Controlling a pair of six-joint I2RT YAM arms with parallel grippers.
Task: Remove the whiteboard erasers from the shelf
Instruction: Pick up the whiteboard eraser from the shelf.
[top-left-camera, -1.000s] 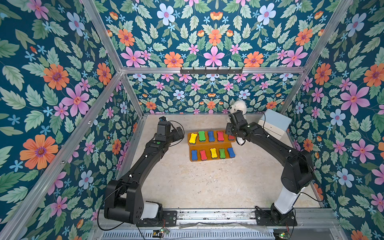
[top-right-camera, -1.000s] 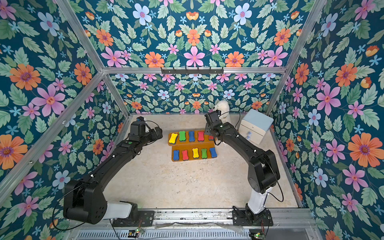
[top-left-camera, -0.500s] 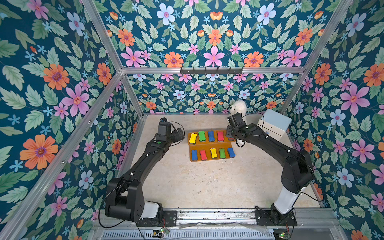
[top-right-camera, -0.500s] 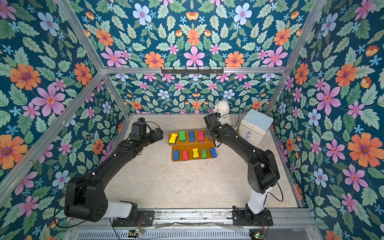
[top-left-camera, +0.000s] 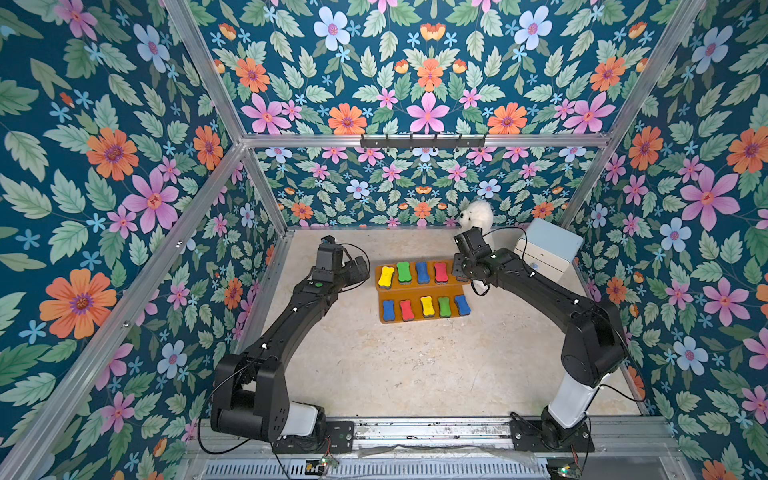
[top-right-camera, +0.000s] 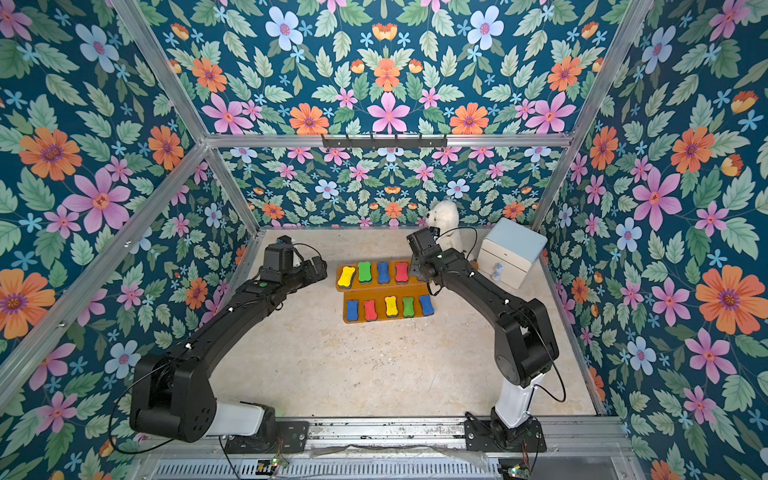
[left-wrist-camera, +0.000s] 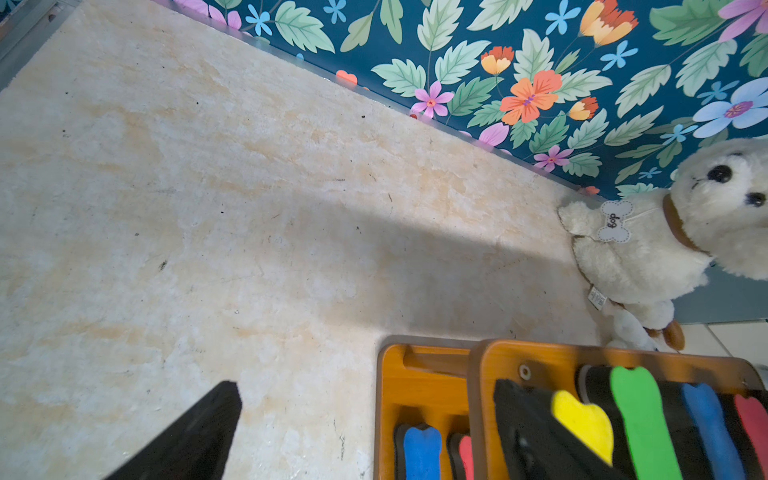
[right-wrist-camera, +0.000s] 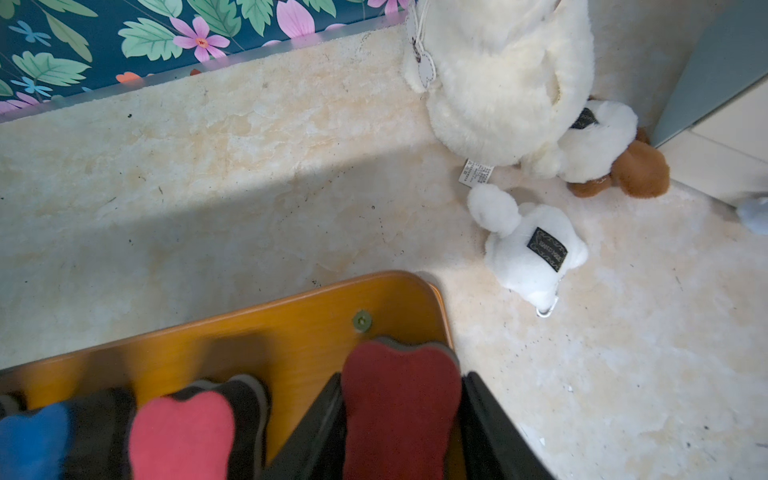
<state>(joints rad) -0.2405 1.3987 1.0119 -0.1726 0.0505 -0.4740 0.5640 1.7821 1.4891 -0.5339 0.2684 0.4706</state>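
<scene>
Orange-brown wood, the shelf (top-left-camera: 415, 289) lies on the table (top-left-camera: 415, 365) in both top views, nine whiteboard erasers (top-left-camera: 427, 305) showing on its two tiers. The upper tier's end near the plush dog (top-left-camera: 478, 212) is hidden under the right gripper (top-left-camera: 459, 268). In the left wrist view the left gripper (left-wrist-camera: 365, 386) gapes wide, one finger masking part of the yellow eraser (left-wrist-camera: 582, 419). In the right wrist view, blurred low down, the right gripper's fingers (right-wrist-camera: 494, 428) seem pressed on both flanks of the dark red eraser (right-wrist-camera: 401, 407), itself cut off.

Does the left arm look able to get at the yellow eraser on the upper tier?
Probably yes: the left gripper is open beside the yellow eraser, nothing between them; the right gripper holds a red eraser at the other end of the shelf.
</scene>
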